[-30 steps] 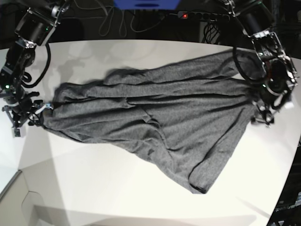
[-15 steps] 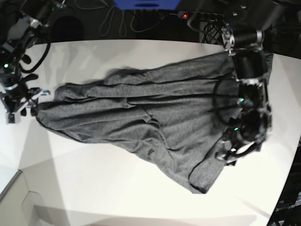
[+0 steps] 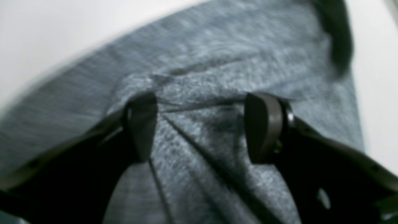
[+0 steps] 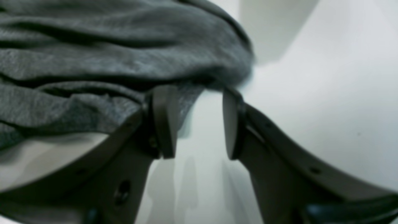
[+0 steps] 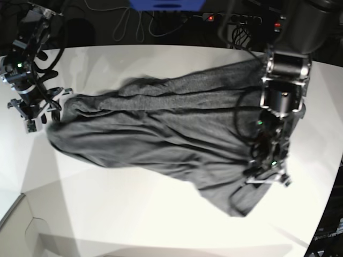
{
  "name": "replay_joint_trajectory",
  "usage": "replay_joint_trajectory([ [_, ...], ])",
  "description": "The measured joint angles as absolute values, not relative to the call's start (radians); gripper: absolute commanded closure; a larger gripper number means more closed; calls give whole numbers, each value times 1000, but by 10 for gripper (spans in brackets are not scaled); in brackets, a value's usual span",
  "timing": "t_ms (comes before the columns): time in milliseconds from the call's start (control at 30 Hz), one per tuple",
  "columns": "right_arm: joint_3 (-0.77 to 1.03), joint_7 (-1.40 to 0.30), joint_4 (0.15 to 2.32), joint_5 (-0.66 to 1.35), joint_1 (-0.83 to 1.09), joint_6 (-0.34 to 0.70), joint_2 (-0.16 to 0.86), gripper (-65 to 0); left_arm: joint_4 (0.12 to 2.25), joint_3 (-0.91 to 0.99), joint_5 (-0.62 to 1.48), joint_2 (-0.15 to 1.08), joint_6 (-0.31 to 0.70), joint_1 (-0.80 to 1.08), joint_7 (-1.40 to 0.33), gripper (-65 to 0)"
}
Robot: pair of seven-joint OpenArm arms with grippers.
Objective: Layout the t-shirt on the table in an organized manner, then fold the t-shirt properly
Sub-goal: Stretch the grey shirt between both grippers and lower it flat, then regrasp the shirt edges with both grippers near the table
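The dark grey t-shirt [image 5: 161,128] lies wrinkled across the white table [image 5: 134,214], stretched from the far right toward the left. In the base view my left gripper [image 5: 266,179] hangs over the shirt's near right part. The left wrist view shows it [image 3: 202,127] open, fingers [image 3: 264,127] apart just above creased t-shirt cloth [image 3: 217,56]. My right gripper [image 5: 38,112] is at the shirt's left end. In the right wrist view it [image 4: 197,124] stands open with bare table [image 4: 311,93] between the pads and the t-shirt's edge [image 4: 108,62] beside its left finger.
A blue object [image 5: 166,4], cables and a power strip with a red light [image 5: 211,17] lie behind the table's far edge. The table's curved edge runs down the right side [image 5: 327,203]. A pale panel [image 5: 16,225] sits at the near left corner.
My left arm swung from the shirt's right edge to over its near right part. The right gripper moved up and away from the left corner. The shirt's near flap shifted right.
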State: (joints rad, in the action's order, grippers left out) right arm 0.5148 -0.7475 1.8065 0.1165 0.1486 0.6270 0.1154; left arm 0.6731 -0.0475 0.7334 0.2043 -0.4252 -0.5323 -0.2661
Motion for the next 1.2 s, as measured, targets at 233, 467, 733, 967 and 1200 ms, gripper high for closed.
replay_joint_trajectory([
  [233,479,-749,1803,110,131,627,117,-244,863,-41,748,327,-448,-367,-266,-435],
  [467,361,-756,1806,111,91,626,121,-249,1075,-44,916,366,-456,-245,-310,-435],
  [733,139,-754,1614,122,-183,700,221,-307,1335,-38,1035,447,-466,-138,-324,-435],
  [967,3,-710,1093,111,-545,698,253,-396,1467,131,1047,454,-468,36,-321,-435],
  [1200,-66,-396,655,113,-715,699,242,-427,1469,140,1050,450,-469,142,-326,-435],
])
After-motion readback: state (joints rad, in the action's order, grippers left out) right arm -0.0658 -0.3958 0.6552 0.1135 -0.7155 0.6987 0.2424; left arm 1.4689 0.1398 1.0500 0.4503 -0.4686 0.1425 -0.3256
